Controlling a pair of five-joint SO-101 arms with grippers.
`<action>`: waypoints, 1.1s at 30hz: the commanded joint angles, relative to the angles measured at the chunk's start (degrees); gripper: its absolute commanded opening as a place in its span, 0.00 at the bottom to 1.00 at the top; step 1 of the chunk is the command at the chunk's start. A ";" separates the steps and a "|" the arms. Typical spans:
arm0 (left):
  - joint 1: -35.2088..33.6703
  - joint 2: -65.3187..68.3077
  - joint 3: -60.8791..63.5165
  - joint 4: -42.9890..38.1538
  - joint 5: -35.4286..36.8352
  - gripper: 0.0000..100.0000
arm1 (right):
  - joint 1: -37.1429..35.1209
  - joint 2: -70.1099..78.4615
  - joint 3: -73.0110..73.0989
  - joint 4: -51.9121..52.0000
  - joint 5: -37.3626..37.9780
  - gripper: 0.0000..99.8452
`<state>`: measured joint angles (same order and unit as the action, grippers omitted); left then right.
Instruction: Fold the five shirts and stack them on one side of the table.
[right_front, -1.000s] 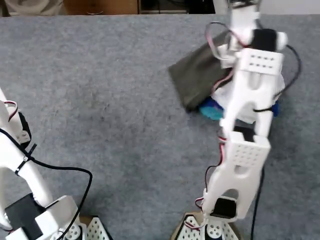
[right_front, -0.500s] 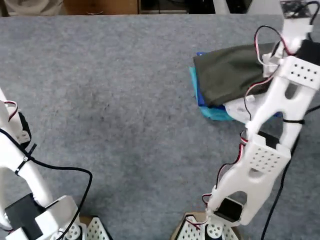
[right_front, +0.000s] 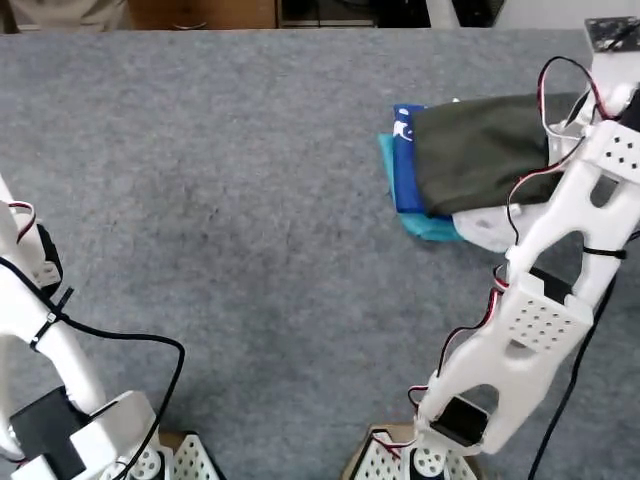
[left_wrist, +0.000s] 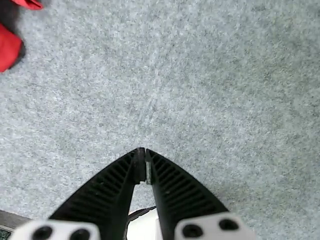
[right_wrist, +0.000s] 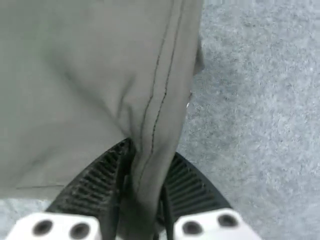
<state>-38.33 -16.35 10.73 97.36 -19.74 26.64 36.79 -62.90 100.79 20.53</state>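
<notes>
While the left gripper (left_wrist: 143, 156) hangs over the grey bench (right_front: 250, 200) with its jaws closed on nothing, the right gripper (right_wrist: 145, 170) pinches the olive shirt (right_front: 480, 150), which lies atop the pile of folded shirts (right_front: 405, 175) near the bench's far right corner.

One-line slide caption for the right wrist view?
Right gripper shut on a fold of the olive shirt, held just above the grey table.

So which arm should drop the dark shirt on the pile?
The right arm. Its jaws are shut on the shirt, which lies over the pile. The left arm is far off, jaws shut over bare table.
</notes>
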 joint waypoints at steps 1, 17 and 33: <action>0.00 -2.07 -0.44 -0.35 -0.35 0.02 | 0.57 -0.31 -3.30 0.70 1.85 0.00; -11.52 -1.45 -9.49 -1.23 -0.35 0.13 | 0.40 -0.66 -3.65 1.41 -0.97 0.33; -25.93 31.08 -15.47 -41.14 3.60 0.26 | -9.19 -0.66 -3.82 1.58 -0.97 0.07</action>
<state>-65.41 6.24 2.11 59.30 -19.30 20.40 36.79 -62.90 101.49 20.26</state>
